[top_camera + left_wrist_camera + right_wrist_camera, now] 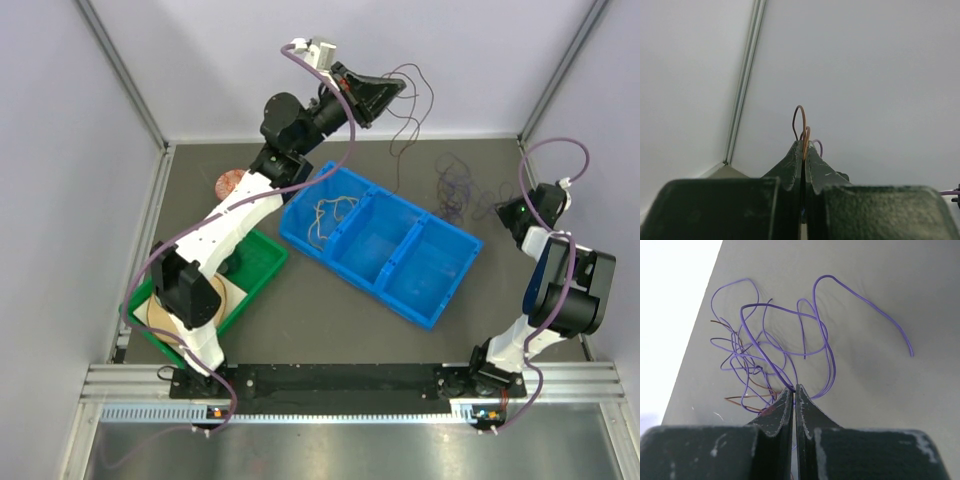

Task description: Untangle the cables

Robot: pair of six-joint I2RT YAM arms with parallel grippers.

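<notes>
Bench [300,330] first: dark grey, walled in by pale panels. Across its middle the long blue plastic bin [464,268] with three compartments lies on a slant. Just left of it sits the green plastic tray [262,262], half hidden under the white left arm [235,215].

On to the grippers. The left gripper [804,149] is up high by the back wall, jaws pinched tight on a thin brown wire [800,120] that loops out above the tips, and from overhead loose ends dangle toward the bench. The right gripper [794,389] is down low, closed on strands of the purple tangle [770,345] of thin cables. That tangle lies on the bench just beyond the bin's far right end. A cream coil [330,213] of wire rests in the bin's left compartment.

These cables look feather-light, limp and a little springy. They seem likely to snag on one another and to slip from a loose pinch. A free end or an outer loop seems the best hold, drawn out slowly. The bin's far wall is near both the dangling ends and the tangle, and it could catch a dragged strand.
</notes>
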